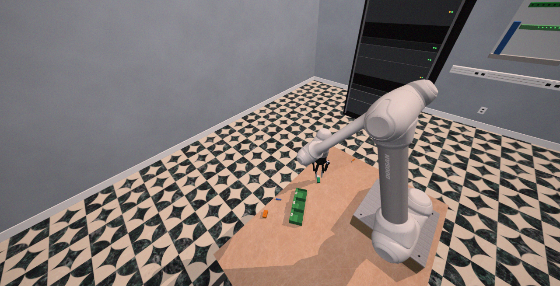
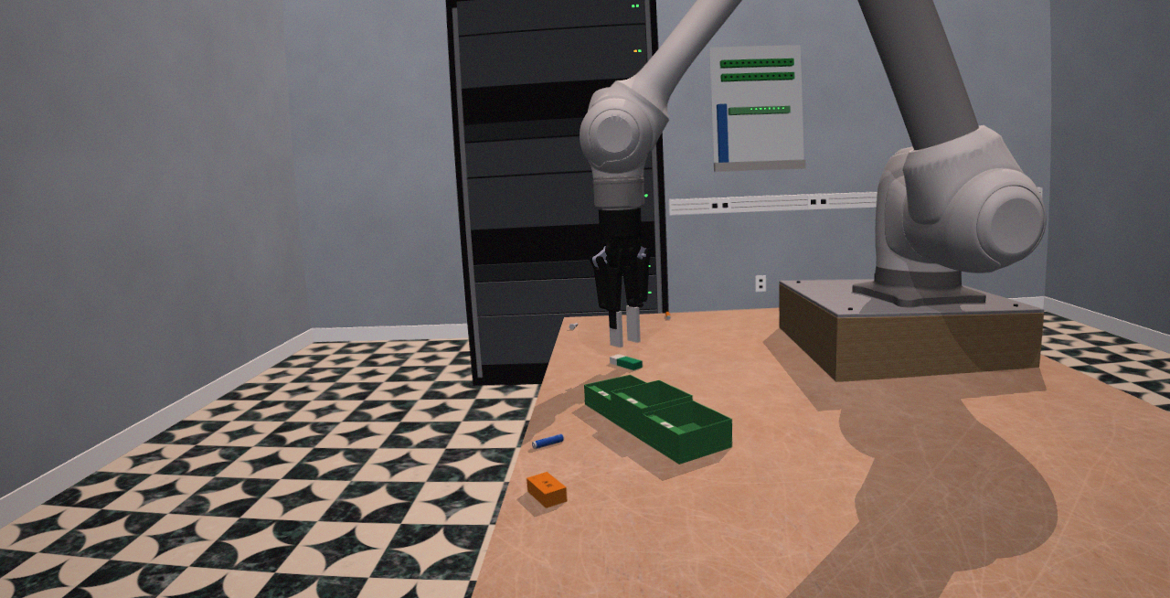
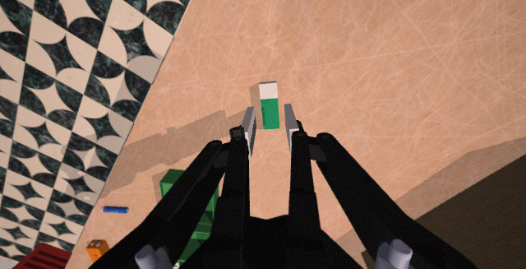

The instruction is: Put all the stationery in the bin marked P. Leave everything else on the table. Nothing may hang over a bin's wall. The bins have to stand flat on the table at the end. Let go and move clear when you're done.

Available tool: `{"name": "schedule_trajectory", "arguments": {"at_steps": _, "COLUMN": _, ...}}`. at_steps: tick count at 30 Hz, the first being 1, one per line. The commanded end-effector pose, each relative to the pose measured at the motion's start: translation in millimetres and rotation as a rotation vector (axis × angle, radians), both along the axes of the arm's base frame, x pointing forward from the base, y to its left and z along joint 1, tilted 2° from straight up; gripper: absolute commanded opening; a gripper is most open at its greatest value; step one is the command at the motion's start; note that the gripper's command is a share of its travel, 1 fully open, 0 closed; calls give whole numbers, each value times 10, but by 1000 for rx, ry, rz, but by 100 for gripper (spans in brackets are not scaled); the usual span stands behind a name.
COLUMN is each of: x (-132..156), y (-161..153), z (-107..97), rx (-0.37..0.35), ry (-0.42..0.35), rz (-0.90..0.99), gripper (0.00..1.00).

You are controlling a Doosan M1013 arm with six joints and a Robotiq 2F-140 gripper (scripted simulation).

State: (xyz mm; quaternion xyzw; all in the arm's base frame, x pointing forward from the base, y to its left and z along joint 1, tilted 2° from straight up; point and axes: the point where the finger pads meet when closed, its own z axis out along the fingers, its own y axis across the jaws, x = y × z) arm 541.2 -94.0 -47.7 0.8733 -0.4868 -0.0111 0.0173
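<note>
While the gripper (image 3: 269, 122) hangs above the green-and-white eraser (image 3: 269, 105), its fingers stand partly apart with nothing between them; the eraser lies flat on the table (image 2: 818, 472), just beyond the far end of the green bins (image 2: 658, 418)

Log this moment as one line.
hand: part open, empty, above eraser | eraser: flat on table, beside green bins | next: likely descend, grasp

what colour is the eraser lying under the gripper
The eraser is green with a white end, clearest in the wrist view.
</note>
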Motion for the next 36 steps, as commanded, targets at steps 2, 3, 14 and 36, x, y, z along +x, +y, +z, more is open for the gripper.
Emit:
{"name": "schedule_trajectory", "arguments": {"at_steps": 2, "x": 5, "y": -3, "z": -103, "rx": 0, "ry": -1, "rz": 0, "gripper": 31}}
{"name": "schedule_trajectory", "arguments": {"at_steps": 3, "x": 4, "y": -4, "z": -143, "rx": 0, "ry": -1, "rz": 0, "gripper": 31}}
{"name": "schedule_trajectory", "arguments": {"at_steps": 14, "x": -3, "y": -7, "z": -339, "rx": 0, "ry": -1, "rz": 0, "gripper": 31}}
{"name": "schedule_trajectory", "arguments": {"at_steps": 36, "x": -6, "y": -8, "z": -393, "rx": 0, "ry": -1, "rz": 0, "gripper": 20}}
